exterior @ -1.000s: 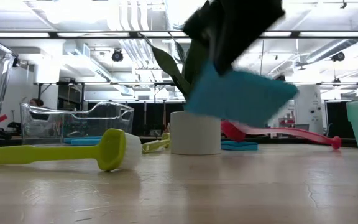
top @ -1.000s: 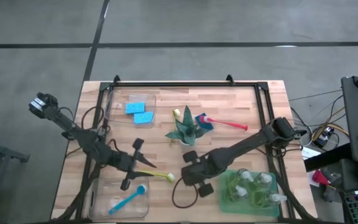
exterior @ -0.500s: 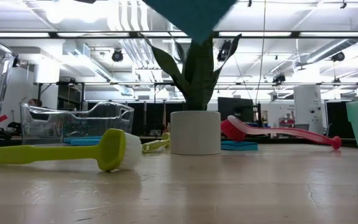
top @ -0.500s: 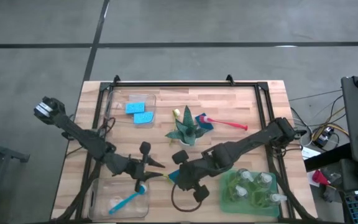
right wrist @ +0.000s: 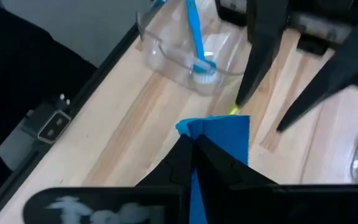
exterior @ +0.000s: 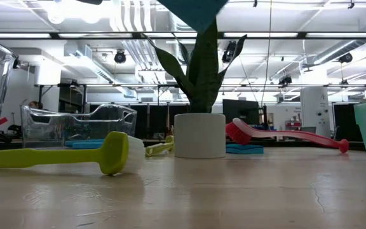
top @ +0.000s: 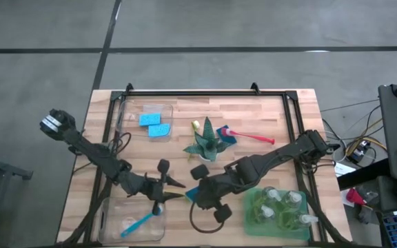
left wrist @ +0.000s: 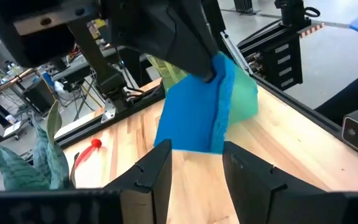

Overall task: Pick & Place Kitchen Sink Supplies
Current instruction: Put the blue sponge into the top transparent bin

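Right gripper (top: 193, 195) fingers clamped on blue sponge (left wrist: 194, 109), raised beside the potted plant (top: 204, 142). Left gripper (top: 172, 189) fingers apart, facing the sponge.

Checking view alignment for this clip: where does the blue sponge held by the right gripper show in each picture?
High: blue sponge at the right gripper, bottom centre.
Low: hanging at the top edge, above the potted plant.
Left wrist: centre, beyond the left gripper.
Right wrist: lower centre, pinched.
Shared landmark: the potted plant, not in the right wrist view.
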